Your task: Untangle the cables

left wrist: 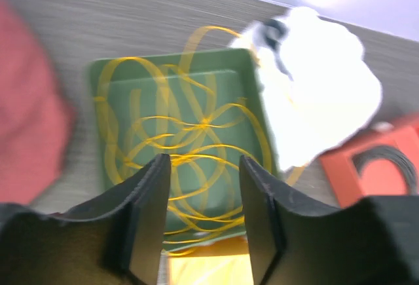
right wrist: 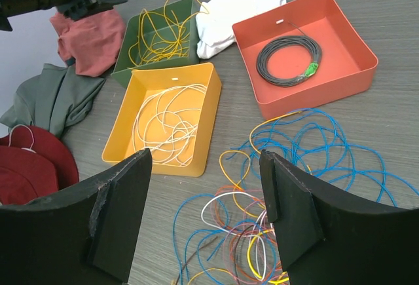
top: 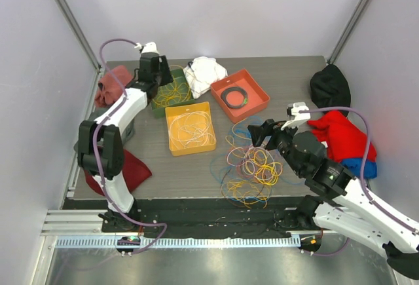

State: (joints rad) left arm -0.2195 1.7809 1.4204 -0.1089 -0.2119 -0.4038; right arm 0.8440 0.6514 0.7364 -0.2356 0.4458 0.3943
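- left gripper: fingers spread, nothing between them. It's hanging over the green tray, up by the table's back-left corner.
- That tray is full of yellow cables in loose loops, and a couple of loops spill over its back rim.
- right gripper: jaws wide apart and not pinching anything either. It sits above the loose cables, on the far side of the pile.
- That pile is the real mess: yellow, pink, orange and white loops all knotted together near the table's front edge, right of the middle. The blue cables fan out from it toward the back.
- The yellow tray sits about mid-table, just in front of the green one, with a white cable coiled inside.
- The red tray is toward the back edge, right of the middle, and holds a neat black coil.
- A white cloth is bunched between the green and red trays, touching both.
- There's a pinkish-red cloth at the back-left corner and a dark red cloth by the left edge. A red and blue cloth lies off by the right edge.
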